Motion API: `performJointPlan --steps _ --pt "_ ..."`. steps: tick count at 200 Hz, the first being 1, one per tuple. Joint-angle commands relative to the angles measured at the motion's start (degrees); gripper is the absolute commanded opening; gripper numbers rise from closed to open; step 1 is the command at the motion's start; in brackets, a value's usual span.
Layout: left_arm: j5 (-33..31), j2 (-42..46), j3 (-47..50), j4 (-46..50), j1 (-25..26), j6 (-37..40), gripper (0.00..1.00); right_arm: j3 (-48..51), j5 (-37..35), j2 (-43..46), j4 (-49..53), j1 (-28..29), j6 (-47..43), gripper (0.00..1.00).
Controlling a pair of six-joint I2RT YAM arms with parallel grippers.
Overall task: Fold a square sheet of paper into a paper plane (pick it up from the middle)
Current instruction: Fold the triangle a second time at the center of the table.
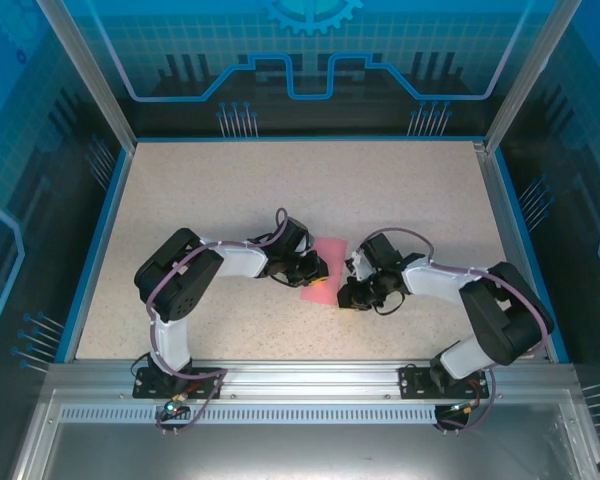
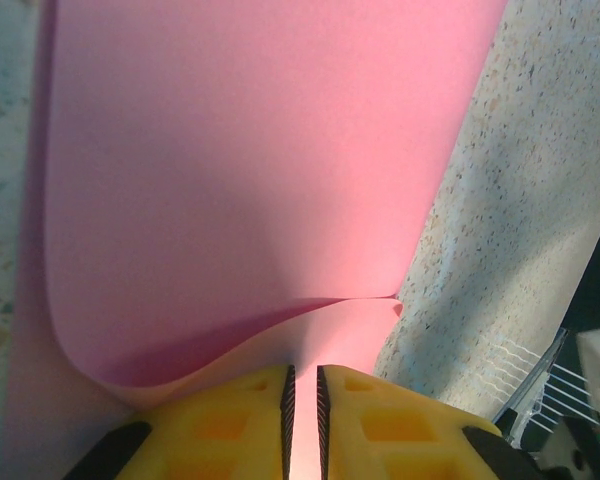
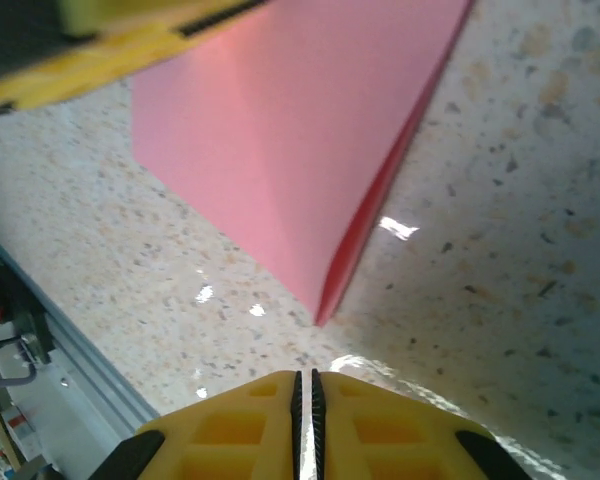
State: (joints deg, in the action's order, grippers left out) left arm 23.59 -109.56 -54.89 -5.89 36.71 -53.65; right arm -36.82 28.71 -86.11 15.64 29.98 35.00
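Note:
The square sheet of paper (image 1: 332, 250) lies folded over on the table between my two grippers. In the left wrist view the pink sheet (image 2: 240, 170) has its upper layer bowed up above the lower one. My left gripper (image 2: 302, 400) is closed to a narrow slit with pink paper in it, at the sheet's near-left edge (image 1: 318, 280). My right gripper (image 3: 304, 385) is shut and holds nothing, just off the sheet's pointed corner (image 3: 320, 310). From above, the right gripper (image 1: 352, 290) sits right of the paper. A yellow left finger (image 3: 100, 75) is at the sheet's near-left edge.
The speckled beige table (image 1: 280, 190) has a blue rim and glass walls on three sides. An aluminium rail (image 1: 300, 375) runs along the near edge, where both arm bases are bolted. Open tabletop lies behind and to either side of the arms.

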Motion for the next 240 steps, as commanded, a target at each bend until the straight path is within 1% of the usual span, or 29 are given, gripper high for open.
performJointPlan --steps 1,38,47,62,85,108,126,169,201,240 --pt "-2.7 -0.7 1.5 2.8 -0.1 0.9 0.17 -2.9 1.6 -0.3 -0.7 0.7 2.9 0.14" --pt "-2.5 -0.6 1.4 2.7 -0.1 0.9 0.17 -6.2 0.4 -6.6 -3.9 1.9 4.7 0.14" --pt "-2.4 -0.6 1.3 2.7 -0.1 1.1 0.18 -6.6 -0.8 -7.8 -3.2 1.6 4.7 0.14" --pt "-2.4 -0.4 1.3 2.8 -0.1 1.2 0.17 -6.5 -0.9 -9.6 -3.6 1.6 4.4 0.14" --pt "-2.4 0.0 1.2 2.7 -0.1 1.3 0.19 -6.2 -2.8 -11.8 0.1 1.5 3.0 0.13" --pt "-2.1 1.5 0.9 2.6 -0.1 1.5 0.2 -4.4 -4.0 -12.4 0.7 1.4 2.9 0.12" --pt "-2.1 3.3 0.3 3.1 -0.1 1.9 0.21 -2.9 -3.9 -12.4 -0.7 1.3 3.4 0.11" --pt "-0.7 7.3 1.0 2.0 -0.1 1.8 0.23 -2.3 -3.8 -12.3 -1.5 1.3 3.9 0.1" --pt "1.2 5.8 1.3 -0.2 0.3 1.2 0.23 -2.5 -3.8 -12.1 -1.4 1.2 3.8 0.11" --pt "-0.9 1.8 0.8 0.5 0.4 0.7 0.22 -2.2 -3.7 -12.0 -1.4 1.1 3.8 0.11"
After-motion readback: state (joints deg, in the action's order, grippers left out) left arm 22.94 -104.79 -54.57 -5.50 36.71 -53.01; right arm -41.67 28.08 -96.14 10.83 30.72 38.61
